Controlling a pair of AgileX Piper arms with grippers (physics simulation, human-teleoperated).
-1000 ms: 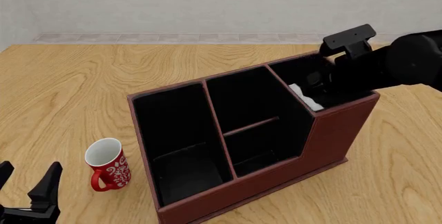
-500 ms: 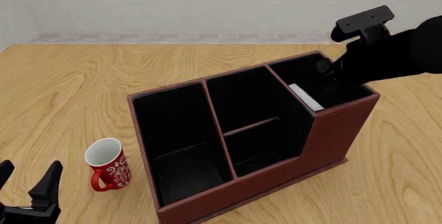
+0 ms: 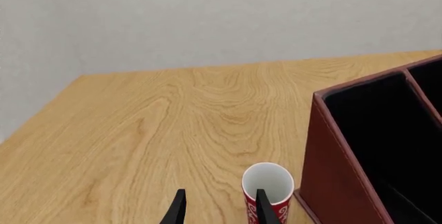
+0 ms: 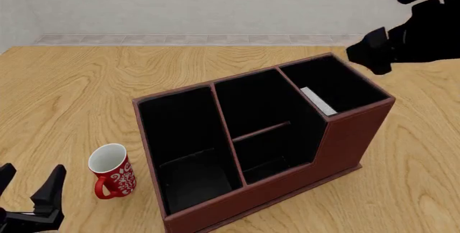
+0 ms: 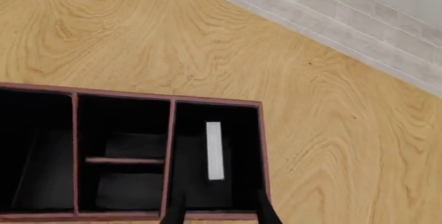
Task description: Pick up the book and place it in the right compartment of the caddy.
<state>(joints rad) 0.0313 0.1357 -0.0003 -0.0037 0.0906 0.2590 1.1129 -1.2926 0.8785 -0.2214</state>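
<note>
The reddish-brown caddy (image 4: 287,184) stands mid-table. The book (image 4: 317,101) stands on edge inside the right compartment (image 4: 341,85), near its middle, with only a strip of white page edges showing. My right gripper (image 4: 365,55) hangs above and behind that compartment, open and holding nothing. From the right wrist view I look straight down on the caddy (image 5: 138,95). There the book (image 5: 214,150) shows as a white strip in the right compartment (image 5: 241,131), beyond my spread right gripper (image 5: 217,211). My left gripper (image 4: 29,198) rests open at the front left.
A red mug (image 4: 111,171) with a white inside stands upright left of the caddy, just beyond my left gripper (image 3: 217,211) and beside its right finger in the left wrist view, mug (image 3: 268,185). The caddy's left wall (image 3: 332,172) rises next to it. A wall bounds the table's far edge.
My right gripper has risen out of the right compartment and drawn back to the upper right, leaving the book inside. The left arm has hardly moved.
</note>
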